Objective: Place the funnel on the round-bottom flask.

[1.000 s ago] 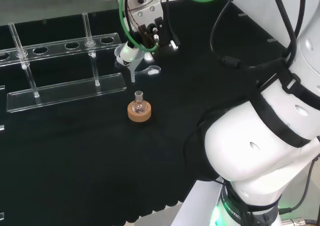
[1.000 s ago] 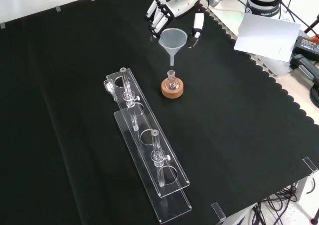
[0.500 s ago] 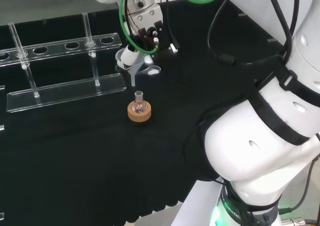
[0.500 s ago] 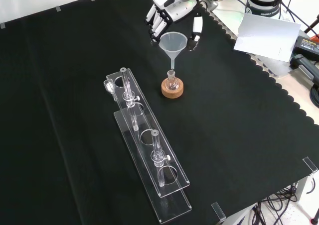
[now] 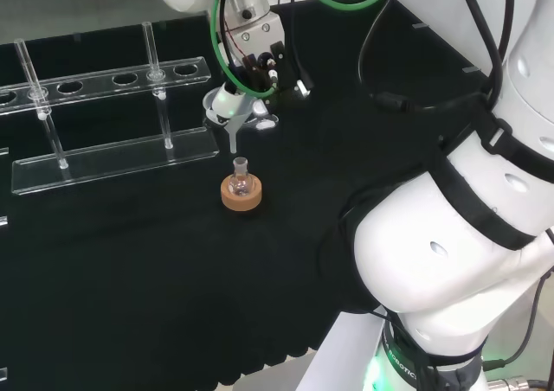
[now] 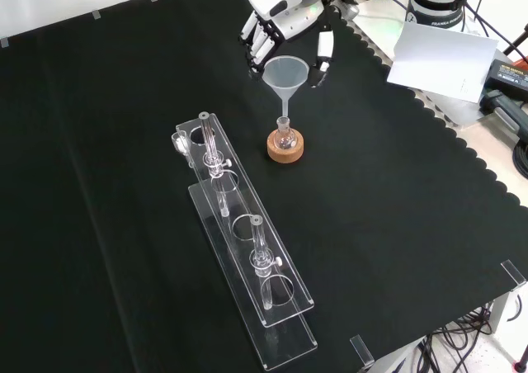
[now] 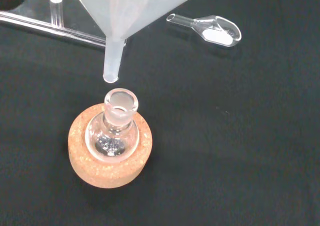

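Clear funnel [image 6: 285, 73] pinched at rim in my hand [image 6: 285, 10], spout hanging just above round-bottom flask [image 7: 114, 131] neck on cork ring [image 7: 110, 153]. Alignment step. Next: nudge spout over mouth, lower straight, release.

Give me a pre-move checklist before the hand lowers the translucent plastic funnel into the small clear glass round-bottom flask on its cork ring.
1. Translucent plastic funnel held by the black and white hand, fingers curled round its rim: ok.
2. Funnel stem tip clear of the neck, not yet inserted: ok.
3. Stem lined up over the mouth of the small clear glass round-bottom flask: not ok in the wrist view, where the tip shows a little off the opening; the head and front views look closer.
4. Flask upright in the cork ring: ok.
5. Clear glass scoop on the cloth, apart from the flask: ok.
6. Clear plastic rack away from the funnel's path down: ok.
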Robot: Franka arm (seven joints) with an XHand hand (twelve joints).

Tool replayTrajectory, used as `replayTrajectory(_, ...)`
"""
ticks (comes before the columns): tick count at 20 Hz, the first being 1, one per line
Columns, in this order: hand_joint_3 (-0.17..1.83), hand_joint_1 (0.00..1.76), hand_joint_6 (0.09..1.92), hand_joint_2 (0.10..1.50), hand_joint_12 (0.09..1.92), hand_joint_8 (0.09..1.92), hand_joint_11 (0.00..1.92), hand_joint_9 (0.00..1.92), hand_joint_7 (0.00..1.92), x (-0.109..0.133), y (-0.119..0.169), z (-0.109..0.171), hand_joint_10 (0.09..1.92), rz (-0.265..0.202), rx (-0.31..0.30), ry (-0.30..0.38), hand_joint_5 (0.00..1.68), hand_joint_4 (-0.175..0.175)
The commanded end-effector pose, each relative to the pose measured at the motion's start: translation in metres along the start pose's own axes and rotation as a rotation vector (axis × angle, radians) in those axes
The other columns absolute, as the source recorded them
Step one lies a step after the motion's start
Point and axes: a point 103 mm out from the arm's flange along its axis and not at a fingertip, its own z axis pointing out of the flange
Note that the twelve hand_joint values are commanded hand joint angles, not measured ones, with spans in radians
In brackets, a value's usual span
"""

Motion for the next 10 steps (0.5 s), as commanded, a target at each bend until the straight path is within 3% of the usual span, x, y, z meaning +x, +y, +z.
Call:
replayTrajectory(1,0.56,0.85,0.77,0.70,1.23,0.77,0.65,1.01,0.94,0.0039,-0.0014,0.0074,0.50,0.001,0.021,-0.014,0.88,0.049)
replayTrajectory(5,0.56,0.85,0.77,0.70,1.23,0.78,0.65,1.01,0.94,0.0041,-0.0013,0.0099,0.50,0.027,0.029,-0.012,0.88,0.049)
replayTrajectory(9,0.57,0.85,0.77,0.70,1.23,0.78,0.65,1.01,0.94,0.0047,-0.0013,0.0117,0.50,-0.023,0.001,0.012,0.88,0.048)
replayTrajectory(10,0.57,0.85,0.77,0.70,1.23,0.78,0.65,1.01,0.94,0.0036,-0.0020,0.0133,0.50,0.018,0.003,0.005,0.88,0.048)
